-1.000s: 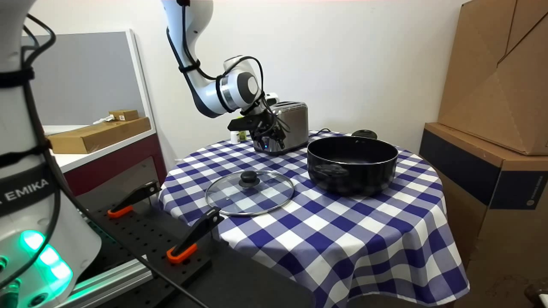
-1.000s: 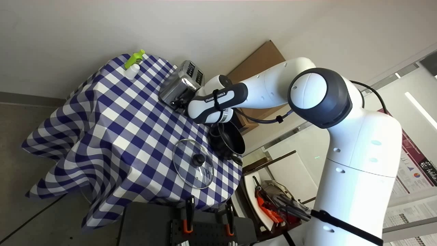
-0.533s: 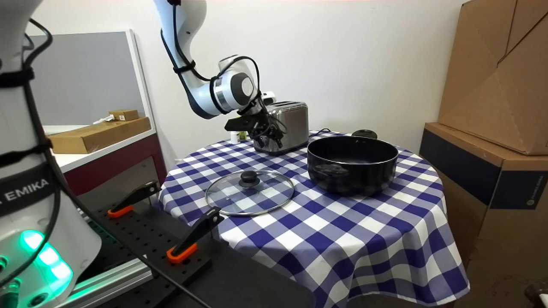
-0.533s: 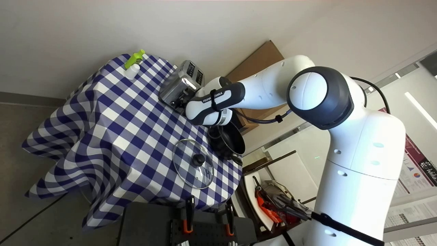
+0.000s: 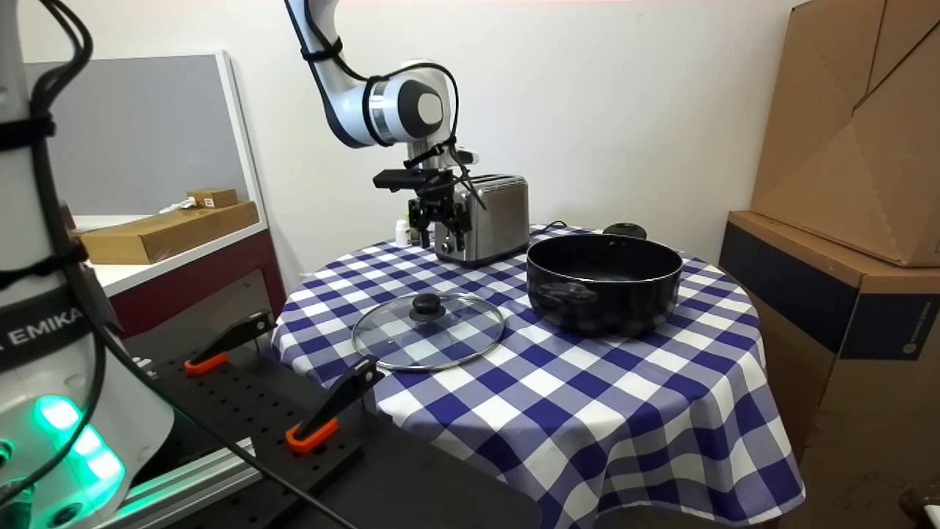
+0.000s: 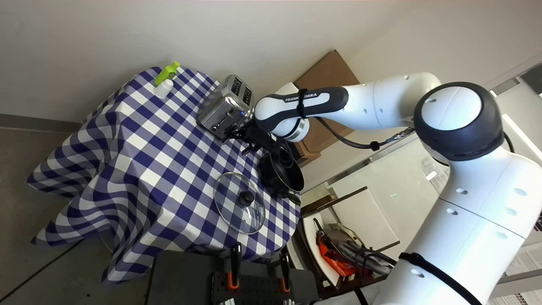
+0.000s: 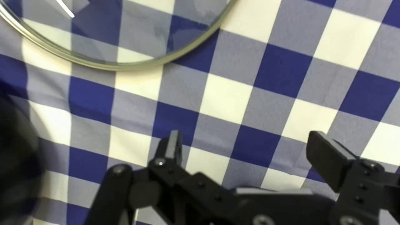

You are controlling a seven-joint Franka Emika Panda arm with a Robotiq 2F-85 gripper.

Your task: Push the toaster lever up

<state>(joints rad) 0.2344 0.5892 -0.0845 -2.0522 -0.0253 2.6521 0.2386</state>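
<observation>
On the far side of the table (image 5: 543, 382), near the wall (image 5: 631, 110), one toaster (image 5: 503, 217) stands upright, its knobbed end facing roughly toward the glass lid (image 5: 429, 342) and its long axis running back toward the wall. With it are that single lid, one black pot (image 5: 606, 301), one white container (image 6: 163, 89) and one green item (image 6: 167, 73); two clamps (image 5: 334, 402) sit on the dark board (image 5: 440, 477). The pincer (image 7: 245, 145) is spread wide, checked cloth (image 7: 231, 100) showing between its fingers (image 7: 326, 156), and hangs just in front of the toaster's knobbed end; whether it touches the toaster, I cannot tell.

One toaster (image 5: 502, 219), pot (image 5: 609, 300), lid (image 5: 429, 339) — two clamps (image 5: 336, 399)
</observation>
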